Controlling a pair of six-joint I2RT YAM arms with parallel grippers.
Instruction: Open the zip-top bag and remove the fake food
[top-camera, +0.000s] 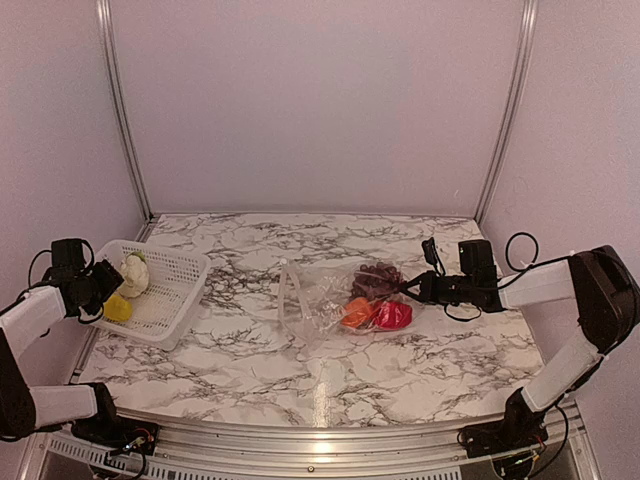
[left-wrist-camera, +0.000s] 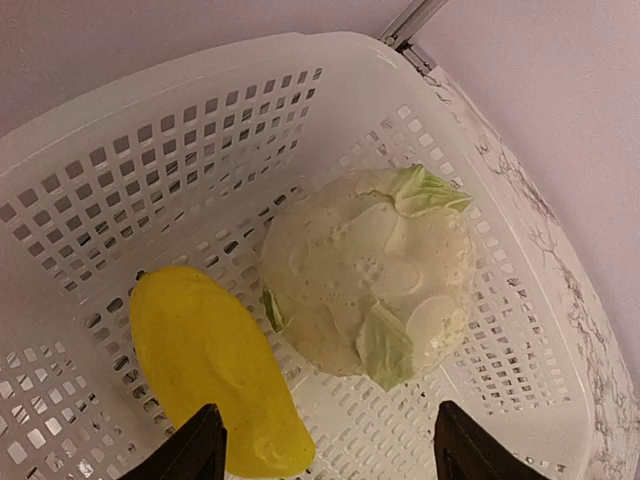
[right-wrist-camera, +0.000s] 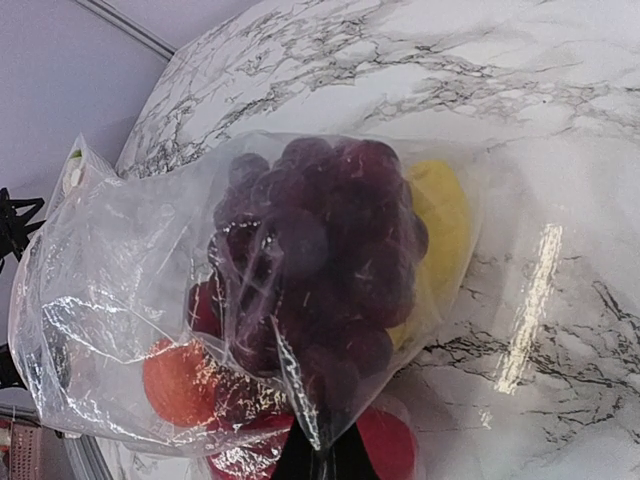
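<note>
The clear zip-top bag (top-camera: 325, 300) lies mid-table, its open mouth to the left. Inside are a dark purple grape bunch (top-camera: 378, 279), an orange piece (top-camera: 356, 313) and a red piece (top-camera: 392, 315). In the right wrist view the grapes (right-wrist-camera: 330, 260), a yellow piece (right-wrist-camera: 445, 230), the orange piece (right-wrist-camera: 175, 385) and the red piece (right-wrist-camera: 390, 445) show through the bag (right-wrist-camera: 120, 290). My right gripper (top-camera: 408, 290) is shut on the bag's right end (right-wrist-camera: 318, 455). My left gripper (top-camera: 112, 285) is open and empty over the basket, above the white cauliflower (left-wrist-camera: 370, 275) and a yellow piece (left-wrist-camera: 215, 365).
The white mesh basket (top-camera: 175, 275) stands at the table's left edge; the left wrist view (left-wrist-camera: 150, 170) looks down into it. The table's front edge has a metal rail (top-camera: 320, 440). Walls enclose the back and sides.
</note>
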